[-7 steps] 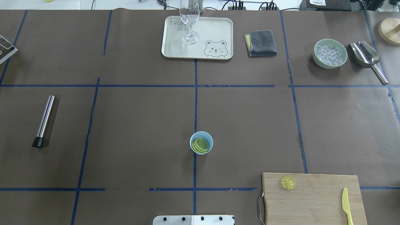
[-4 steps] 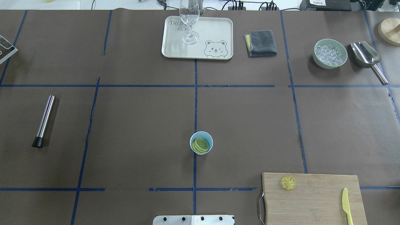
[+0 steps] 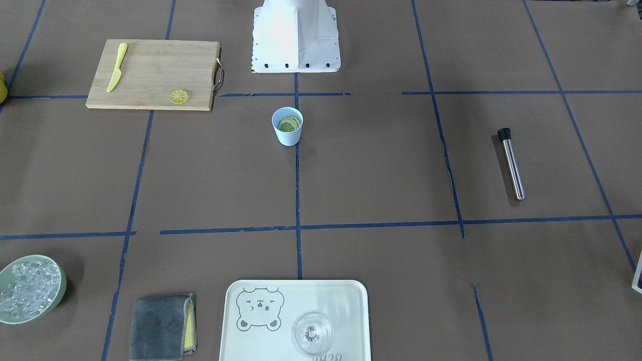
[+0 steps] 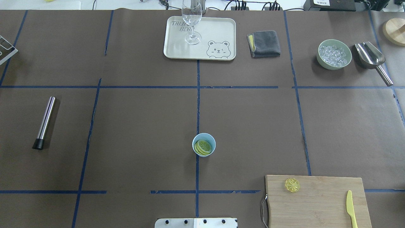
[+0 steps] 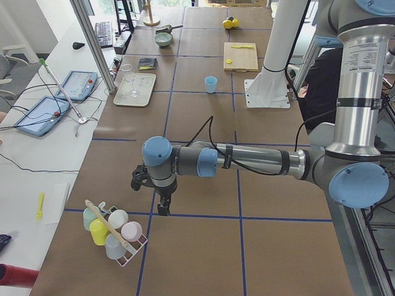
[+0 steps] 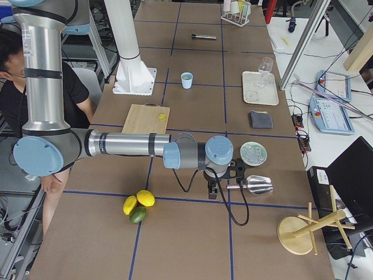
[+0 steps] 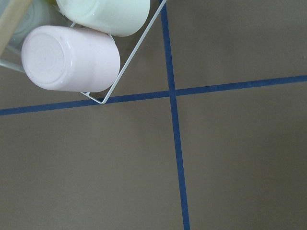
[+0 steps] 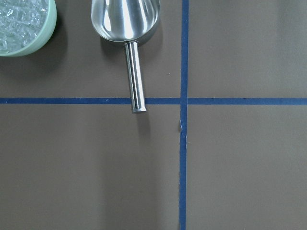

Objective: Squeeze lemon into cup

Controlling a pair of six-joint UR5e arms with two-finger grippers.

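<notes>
The light-blue cup (image 4: 213, 144) stands upright near the table's middle, on the blue centre line (image 3: 288, 137). Inside it lie lime slices, the top one's segmented cut face turned up (image 3: 288, 124). Neither gripper is near the cup. My left gripper (image 5: 162, 208) hangs over the table's far left end beside a rack of cups, and it is open. My right gripper (image 6: 213, 191) hovers over the far right end next to the scoop's handle; it is open.
A cutting board (image 4: 319, 202) holds a flat yellow slice (image 4: 292, 185) and a yellow knife (image 4: 350, 207). A tray (image 4: 218, 31) carries a glass (image 4: 191, 22). Also out are a grey cloth (image 4: 264, 43), a bowl of ice (image 4: 334, 54), a scoop (image 8: 127, 19), a metal muddler (image 4: 45, 122) and a cup rack (image 7: 120, 81).
</notes>
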